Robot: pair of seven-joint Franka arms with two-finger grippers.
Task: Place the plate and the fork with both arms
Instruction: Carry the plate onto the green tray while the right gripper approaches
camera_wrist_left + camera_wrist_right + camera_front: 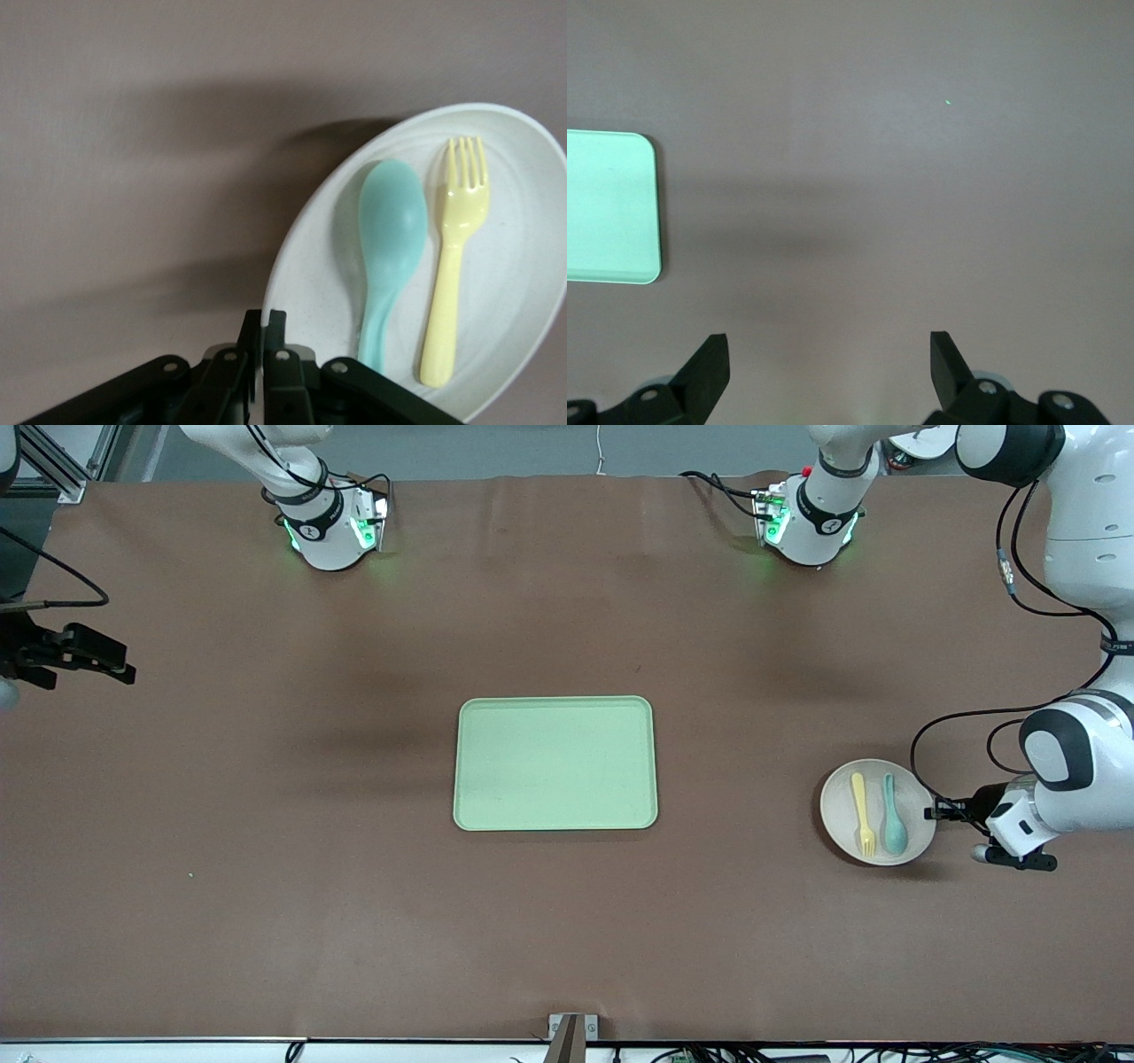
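Note:
The pale plate [837,815] is held just above the brown table at the left arm's end. On it lie the yellow fork [861,813] and a teal spoon [893,815], side by side. My left gripper [932,812] is low at the plate's edge, its fingers pinched on the rim. The left wrist view shows the gripper [264,323] on the edge of the plate [319,274], with the fork [454,266] and spoon [390,239] lying on it. My right gripper [106,666] waits open and empty over bare table at the right arm's end; the right wrist view [830,354] shows the same.
A rectangular light green tray [555,763] lies empty in the middle of the table, between the two arms. Two corners of the tray [611,204] show in the right wrist view. The left arm's cables hang above the table near the plate.

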